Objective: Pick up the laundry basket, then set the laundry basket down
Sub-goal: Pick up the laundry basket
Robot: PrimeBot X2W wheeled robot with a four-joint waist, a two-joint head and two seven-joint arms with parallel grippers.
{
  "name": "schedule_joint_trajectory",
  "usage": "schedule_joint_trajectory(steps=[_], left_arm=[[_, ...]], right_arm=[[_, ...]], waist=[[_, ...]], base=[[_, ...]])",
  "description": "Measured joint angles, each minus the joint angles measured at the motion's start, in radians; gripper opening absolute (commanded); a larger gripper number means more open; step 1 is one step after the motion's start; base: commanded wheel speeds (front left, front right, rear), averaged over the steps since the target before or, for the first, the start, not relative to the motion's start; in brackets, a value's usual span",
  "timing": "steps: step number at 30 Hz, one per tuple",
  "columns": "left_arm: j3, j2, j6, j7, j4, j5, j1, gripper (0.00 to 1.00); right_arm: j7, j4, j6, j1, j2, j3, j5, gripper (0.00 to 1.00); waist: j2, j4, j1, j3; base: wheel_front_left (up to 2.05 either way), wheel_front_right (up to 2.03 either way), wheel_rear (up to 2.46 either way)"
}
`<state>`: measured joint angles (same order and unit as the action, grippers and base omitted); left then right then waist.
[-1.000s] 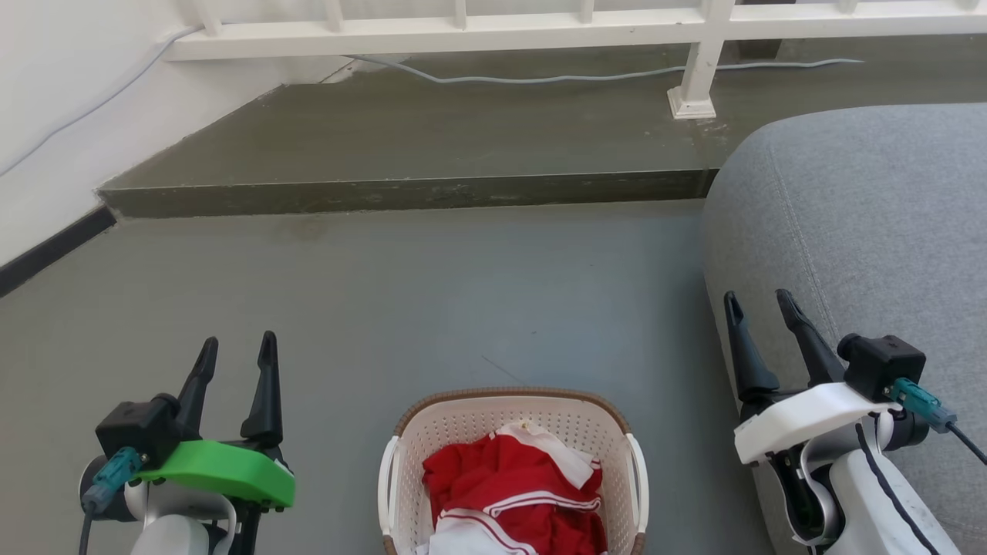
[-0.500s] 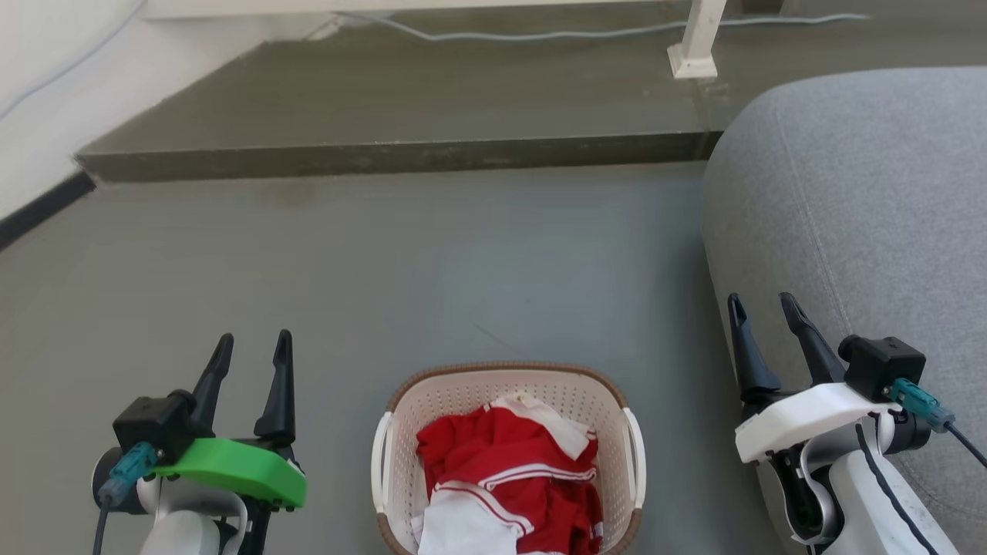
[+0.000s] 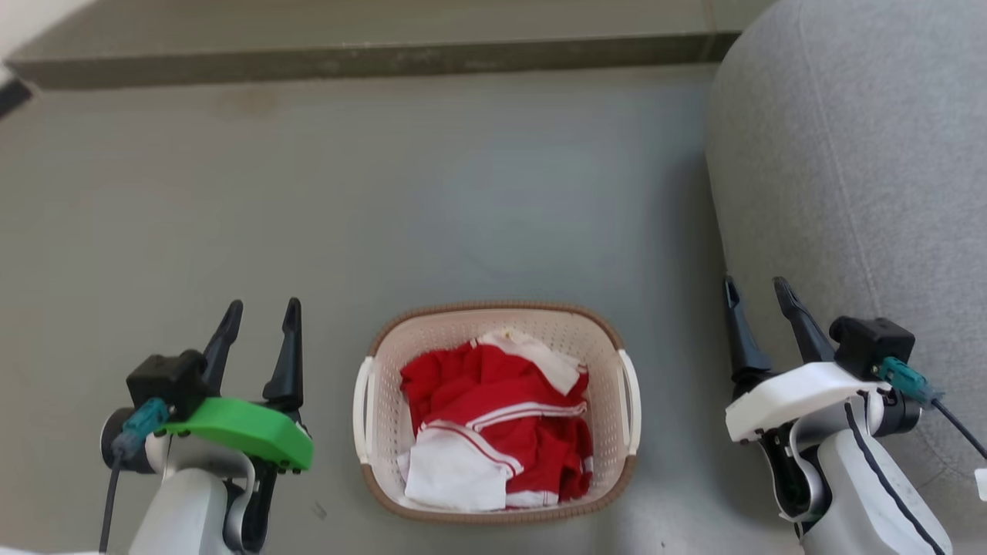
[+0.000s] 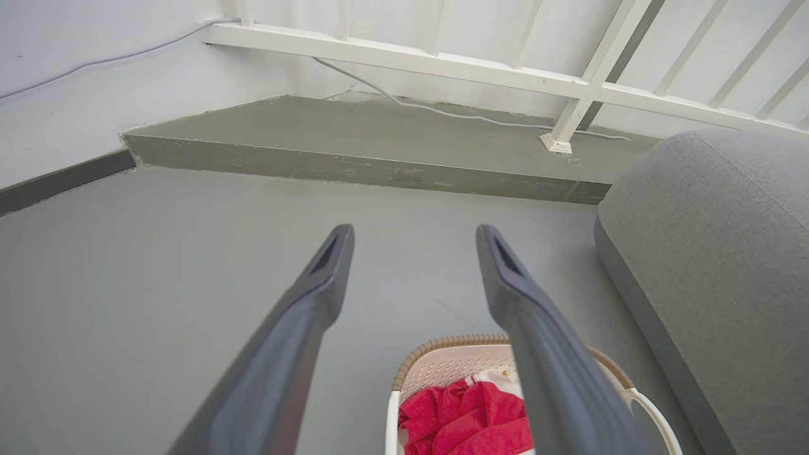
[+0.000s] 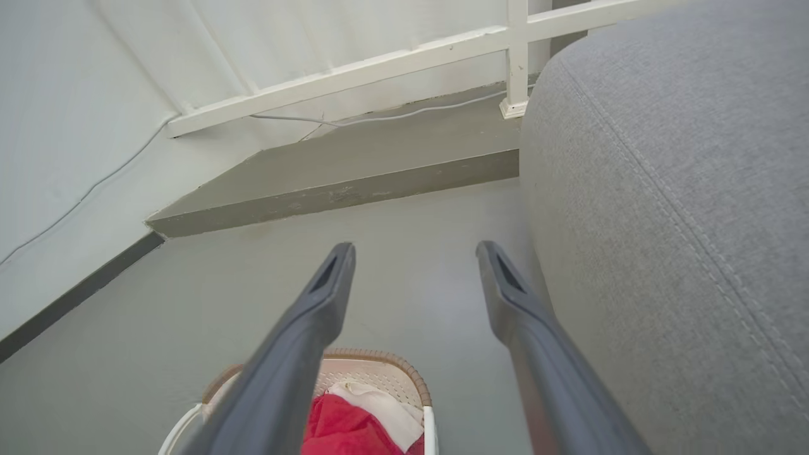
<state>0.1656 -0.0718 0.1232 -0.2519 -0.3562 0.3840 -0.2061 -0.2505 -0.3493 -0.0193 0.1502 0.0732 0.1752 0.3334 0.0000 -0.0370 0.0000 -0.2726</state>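
Note:
The laundry basket stands on the grey floor at the bottom centre of the head view, cream-white and perforated with a brown woven rim and a white handle on each side. Red and white clothes lie inside it. My left gripper is open to the basket's left, clear of it, with nothing between its fingers. My right gripper is open to the basket's right, beside the sofa, also holding nothing. Both wrist views catch the basket low down, to the right of my left gripper and to the left of my right gripper.
A grey fabric sofa fills the right side, close to my right arm. A raised grey step runs across the far floor, with a white railing and a cable behind it. A white wall stands at the left.
The head camera has tilted down, so the basket now sits higher in the picture and shows whole, while the railing has left the top. Both grippers stay open beside the basket.

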Motion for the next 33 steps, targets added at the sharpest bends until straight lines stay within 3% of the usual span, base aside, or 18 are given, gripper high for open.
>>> schedule_joint_trajectory(steps=[18, 33], left_arm=[[0.108, -0.010, 0.001, 0.045, -0.207, 0.059, -0.197, 1.00], [0.206, -0.038, 0.001, 0.129, -0.374, 0.160, -0.334, 1.00]], right_arm=[[-0.001, -0.214, -0.016, 0.135, -0.011, 0.040, 0.012, 1.00], [0.048, -0.432, -0.060, 0.305, -0.016, 0.127, 0.051, 1.00]], waist=[[0.0000, -0.005, 0.0001, -0.248], [0.0000, -0.011, 0.0002, -0.428]], base=[[0.00, 0.00, 0.00], [0.00, 0.00, 0.00]])
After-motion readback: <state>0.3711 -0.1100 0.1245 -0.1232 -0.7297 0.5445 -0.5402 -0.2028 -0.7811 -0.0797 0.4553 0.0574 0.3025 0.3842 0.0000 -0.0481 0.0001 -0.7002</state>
